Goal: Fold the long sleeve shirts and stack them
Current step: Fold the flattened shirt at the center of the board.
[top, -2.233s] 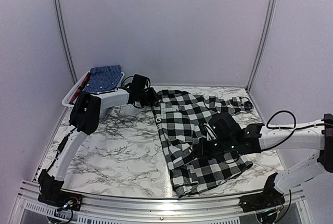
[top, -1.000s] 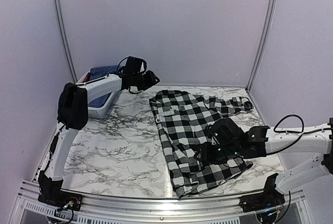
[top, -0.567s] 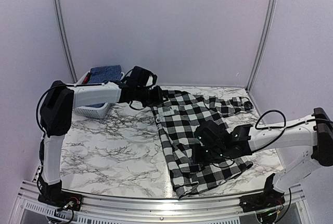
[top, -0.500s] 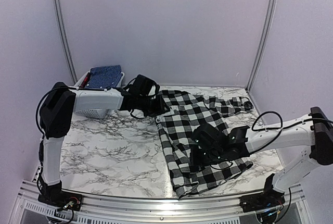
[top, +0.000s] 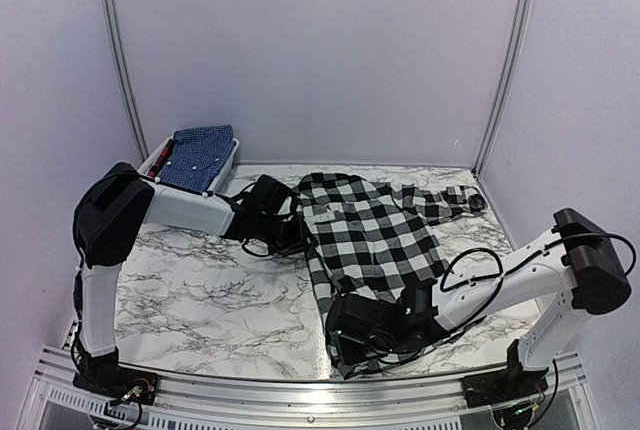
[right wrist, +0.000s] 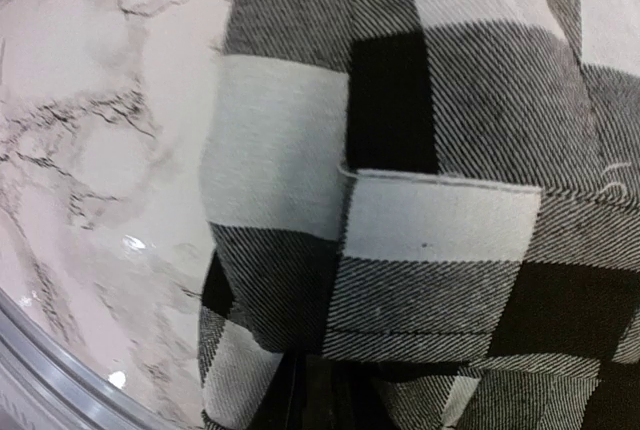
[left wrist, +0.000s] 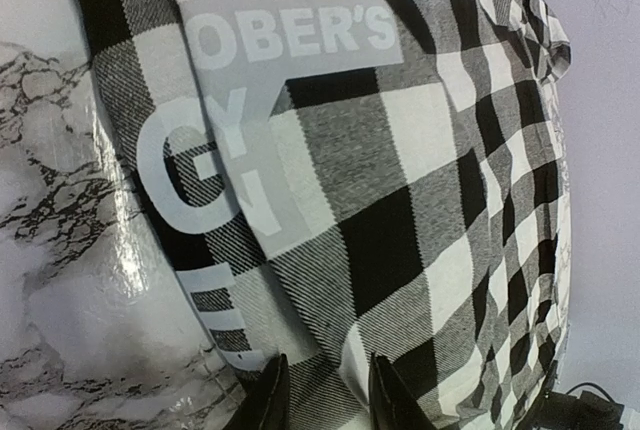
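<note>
My left hand moved nearer, pinching the checked shirt at its left edge, my right hand shifted to the near hem, clamped on it, shirt lengthwise from far to near edge of the bench

Both arms reach low toward the middle, jaws drawn narrow.
The left arm rises from its near-left base to a high elbow, and its forearm runs right and slightly down to the left gripper, whose fingers pinch an edge of the checked shirt. The right arm stands at near right with its elbow high. Its forearm slopes left and down to the right gripper, which sits low with its jaws nearly together on the same shirt's near hem.
</note>
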